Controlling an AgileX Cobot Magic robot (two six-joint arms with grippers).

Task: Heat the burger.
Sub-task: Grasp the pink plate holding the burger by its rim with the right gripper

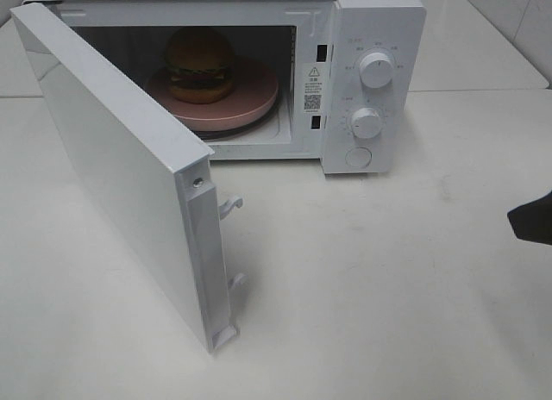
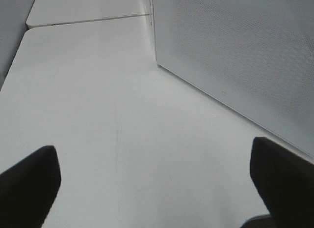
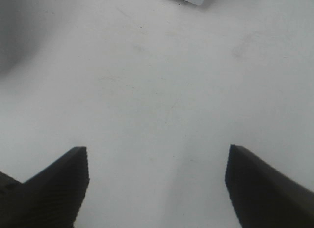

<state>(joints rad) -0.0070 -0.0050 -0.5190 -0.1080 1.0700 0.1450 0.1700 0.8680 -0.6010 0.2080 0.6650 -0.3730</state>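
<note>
Loading done, with round golden-bun burger on pink round plate inside white microwave; left gripper and right gripper jaws apart, empty; next, swing open white door shut, then set dials.

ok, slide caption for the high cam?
Burger on pink plate inside the microwave, door wide open.

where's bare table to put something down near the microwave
Free: the wide stretch of table in front of the microwave, right of the open door, up to the right claw at the edge. Crowded: inside the oven, where the burger sits on the plate filling the floor.
</note>
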